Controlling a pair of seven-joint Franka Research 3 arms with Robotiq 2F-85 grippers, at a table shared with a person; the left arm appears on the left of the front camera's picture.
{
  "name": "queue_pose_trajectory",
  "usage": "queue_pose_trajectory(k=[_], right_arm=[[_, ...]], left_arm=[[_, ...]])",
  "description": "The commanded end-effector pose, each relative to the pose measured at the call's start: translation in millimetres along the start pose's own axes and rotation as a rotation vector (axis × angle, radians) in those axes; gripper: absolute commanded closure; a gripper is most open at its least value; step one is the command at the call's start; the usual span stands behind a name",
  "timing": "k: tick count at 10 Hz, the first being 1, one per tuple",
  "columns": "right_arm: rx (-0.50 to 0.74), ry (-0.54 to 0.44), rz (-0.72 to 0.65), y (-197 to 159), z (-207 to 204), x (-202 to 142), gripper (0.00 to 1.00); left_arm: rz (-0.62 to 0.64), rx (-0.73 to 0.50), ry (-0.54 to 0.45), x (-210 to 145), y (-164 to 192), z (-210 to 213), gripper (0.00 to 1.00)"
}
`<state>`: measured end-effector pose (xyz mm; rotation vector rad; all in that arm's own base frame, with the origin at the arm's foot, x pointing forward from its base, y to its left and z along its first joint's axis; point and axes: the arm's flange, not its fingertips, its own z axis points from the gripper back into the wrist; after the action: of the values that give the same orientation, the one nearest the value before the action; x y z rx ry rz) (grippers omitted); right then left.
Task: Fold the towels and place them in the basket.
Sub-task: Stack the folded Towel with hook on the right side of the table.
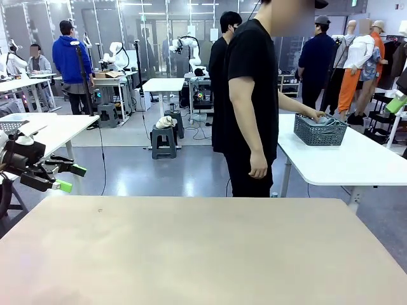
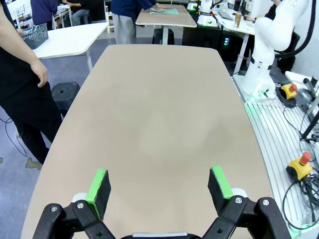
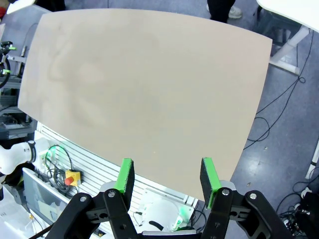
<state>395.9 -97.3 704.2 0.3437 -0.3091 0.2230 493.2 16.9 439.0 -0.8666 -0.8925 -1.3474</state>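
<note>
A person's hand (image 1: pixel 313 115) reaches into the dark grey mesh basket (image 1: pixel 320 130) on the white side table (image 1: pixel 356 159); what lies inside is unclear. My left gripper (image 2: pixel 158 185) and right gripper (image 3: pixel 166 178) gape, grasping nothing.

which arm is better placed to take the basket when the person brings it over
Probably the right. The basket sits on the white side table at picture right, under the person's hand, on the right arm's side. The left gripper hangs open at the far left edge. Both grippers are empty.

Basket (image 1: pixel 320 130) contents indistinct; person's hand (image 1: pixel 314 115) partly hidden inside.
</note>
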Motion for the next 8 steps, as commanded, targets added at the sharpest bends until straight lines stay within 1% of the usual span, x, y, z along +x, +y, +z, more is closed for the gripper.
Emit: queue_pose_trajectory(k=[1,8], right_arm=[[0.015,0.005,-0.015,1.7,1.3,1.6,0.33],[0.015,0.005,-0.015,1.7,1.3,1.6,0.33]], left_arm=[[-0.003,0.004,0.002,0.9,-0.5,0.4,0.00],[-0.003,0.004,0.002,0.9,-0.5,0.4,0.00]])
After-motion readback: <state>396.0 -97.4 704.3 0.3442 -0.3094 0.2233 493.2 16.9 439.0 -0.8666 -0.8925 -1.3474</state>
